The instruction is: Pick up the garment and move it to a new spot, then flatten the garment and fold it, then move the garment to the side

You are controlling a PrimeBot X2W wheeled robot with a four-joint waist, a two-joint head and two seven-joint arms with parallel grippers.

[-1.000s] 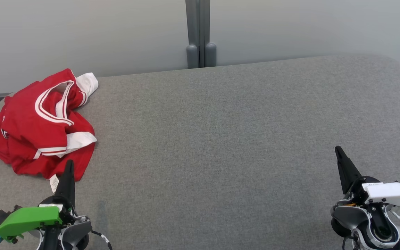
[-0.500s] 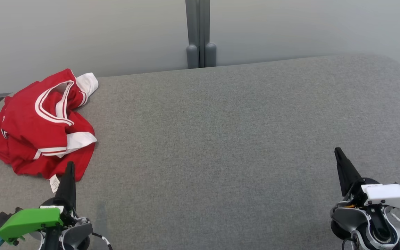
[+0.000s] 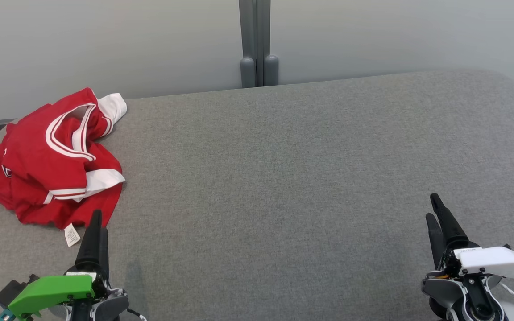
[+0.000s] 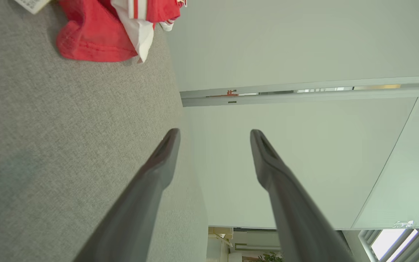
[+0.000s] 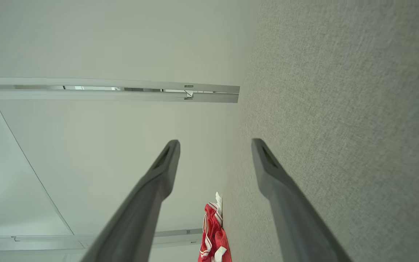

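a grey woven-fabric surface [image 3: 283,169] spreads across the head view, flat and even, its far corners rounded. behind it stands a pale, plain wall [image 3: 105,40], split by a grey upright post [image 3: 254,35] whose two rounded feet meet the far edge of the surface near the middle. the garment [image 3: 51,165], red with white stripes and white cuffs, lies crumpled on the far left part of the surface, a white label [image 3: 71,235] poking out from its near hem onto the grey cloth. the left gripper [image 3: 100,221] sits at the lower left, near that hem but apart from it, just right of the label. in the left wrist view its two dark fingers [image 4: 158,171] stand well apart, gripping nothing. the right gripper [image 3: 431,206] sits at the lower right over bare fabric, well apart from the garment. the right wrist view shows its fingers spread too, with the garment small in the distance. the wrist views also show a pale rail [image 4: 304,96] running along the wall panels, and a bright window [image 4: 395,240] in one corner of the left wrist view, perhaps with slats, though it is too blurred to be sure.
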